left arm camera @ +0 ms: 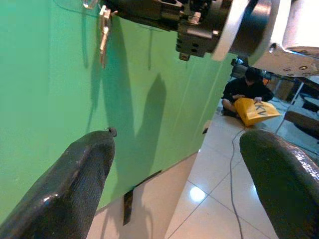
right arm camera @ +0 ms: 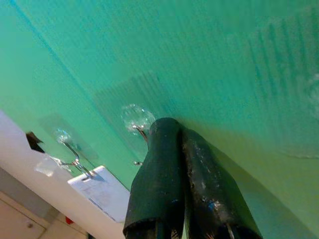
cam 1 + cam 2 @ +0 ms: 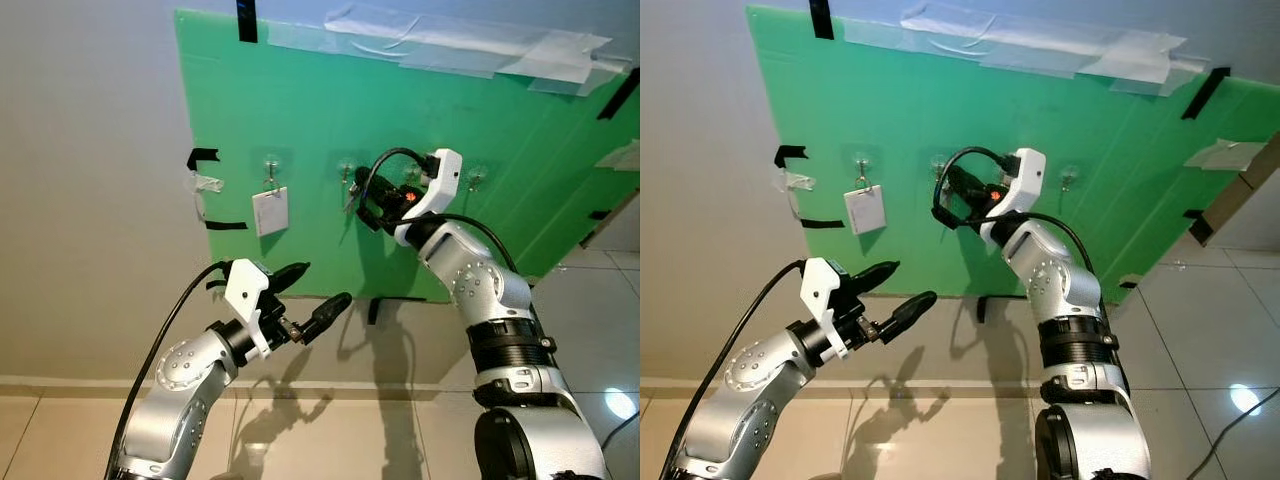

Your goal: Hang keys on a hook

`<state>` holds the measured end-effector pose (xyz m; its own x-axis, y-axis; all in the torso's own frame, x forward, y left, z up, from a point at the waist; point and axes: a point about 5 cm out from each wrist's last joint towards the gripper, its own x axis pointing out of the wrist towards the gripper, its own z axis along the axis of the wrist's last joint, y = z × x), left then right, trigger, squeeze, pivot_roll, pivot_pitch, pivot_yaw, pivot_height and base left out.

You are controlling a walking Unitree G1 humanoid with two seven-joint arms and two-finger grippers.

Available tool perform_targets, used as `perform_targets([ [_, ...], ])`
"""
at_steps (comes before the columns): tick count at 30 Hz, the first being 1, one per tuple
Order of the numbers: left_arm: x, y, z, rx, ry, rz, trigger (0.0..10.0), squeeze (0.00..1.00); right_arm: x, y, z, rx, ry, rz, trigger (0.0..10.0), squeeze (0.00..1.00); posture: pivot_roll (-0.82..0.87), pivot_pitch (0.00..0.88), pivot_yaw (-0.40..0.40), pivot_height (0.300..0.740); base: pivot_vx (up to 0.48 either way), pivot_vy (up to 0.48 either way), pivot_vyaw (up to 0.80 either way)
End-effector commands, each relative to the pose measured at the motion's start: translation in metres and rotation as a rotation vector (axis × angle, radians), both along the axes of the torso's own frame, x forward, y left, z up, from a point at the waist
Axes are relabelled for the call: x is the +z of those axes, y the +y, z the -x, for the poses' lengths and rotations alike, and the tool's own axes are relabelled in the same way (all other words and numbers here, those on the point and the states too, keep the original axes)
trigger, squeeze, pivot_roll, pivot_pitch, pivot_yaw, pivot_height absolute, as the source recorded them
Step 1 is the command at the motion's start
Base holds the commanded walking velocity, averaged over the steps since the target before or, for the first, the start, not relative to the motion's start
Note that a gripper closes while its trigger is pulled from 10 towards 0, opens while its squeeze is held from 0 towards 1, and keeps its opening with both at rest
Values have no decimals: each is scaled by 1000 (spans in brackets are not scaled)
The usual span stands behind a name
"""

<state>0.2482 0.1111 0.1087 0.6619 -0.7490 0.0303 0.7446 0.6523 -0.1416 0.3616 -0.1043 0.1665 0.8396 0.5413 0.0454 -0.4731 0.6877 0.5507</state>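
While the key hangs blade-down just beside the clear hook on the green board, the right claw, fingers pressed together at that hook, is far nearer; the left claw hovers released, well below.

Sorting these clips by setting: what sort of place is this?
Likely a test corner indoors, not a lived-in hallway: a green board taped to a bare wall carries clear stick-on hooks, the floor is glossy tile, and a person sits beyond.
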Motion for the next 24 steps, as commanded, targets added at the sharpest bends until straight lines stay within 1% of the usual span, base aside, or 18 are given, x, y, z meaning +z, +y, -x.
perform_targets([
  [1, 4, -5, 2, -19, -17, -5, 10000, 0, 6, -2, -3, -11, -3, -29, 10000, 0, 75, 0, -100, 740, 0, 0, 0],
  [6, 4, -5, 1, -16, -14, -1, 10000, 0, 5, -3, -3, -15, -3, -19, 10000, 0, 75, 0, -100, 740, 0, 0, 0],
  [7, 4, -5, 1, -15, -14, 0, 10000, 0, 6, -2, -2, -15, -14, 4, 10000, 0, 73, 0, -105, 740, 0, 0, 0],
  [8, 4, -5, 1, -15, -14, 0, 10000, 0, 6, -2, -2, -15, -14, 4, 10000, 0, 73, 0, -105, 740, 0, 0, 0],
  [9, 4, -5, 0, -13, -14, 2, 10000, 0, 7, 1, 1, -6, -34, 44, 10000, 0, 71, 0, -105, 740, 0, 0, 0],
  [10, 4, -5, 0, -13, -14, 2, 10000, 0, 7, 3, 2, 3, -39, 51, 10000, 0, 70, 0, -105, 740, 0, 0, 0],
  [12, 4, -6, 0, -12, -13, 5, 10000, 0, 7, 7, 4, 20, -31, 24, 10000, 0, 70, 0, -105, 740, 0, 0, 0],
  [16, 4, -6, 0, -13, -13, 4, 10000, 0, 6, 11, 6, 31, -32, 29, 10000, 0, 70, 0, -105, 740, 0, 0, 0],
  [22, 3, -6, 1, -13, -11, 4, 10000, 0, 5, 9, 9, 29, -30, 34, 10000, 0, 68, 0, -106, 740, 0, 0, 0],
  [24, 3, -6, 0, -15, -9, 7, 10000, 0, 1, 7, 12, 27, -18, 41, 10000, 0, 64, 0, -104, 740, 0, 0, 0],
])
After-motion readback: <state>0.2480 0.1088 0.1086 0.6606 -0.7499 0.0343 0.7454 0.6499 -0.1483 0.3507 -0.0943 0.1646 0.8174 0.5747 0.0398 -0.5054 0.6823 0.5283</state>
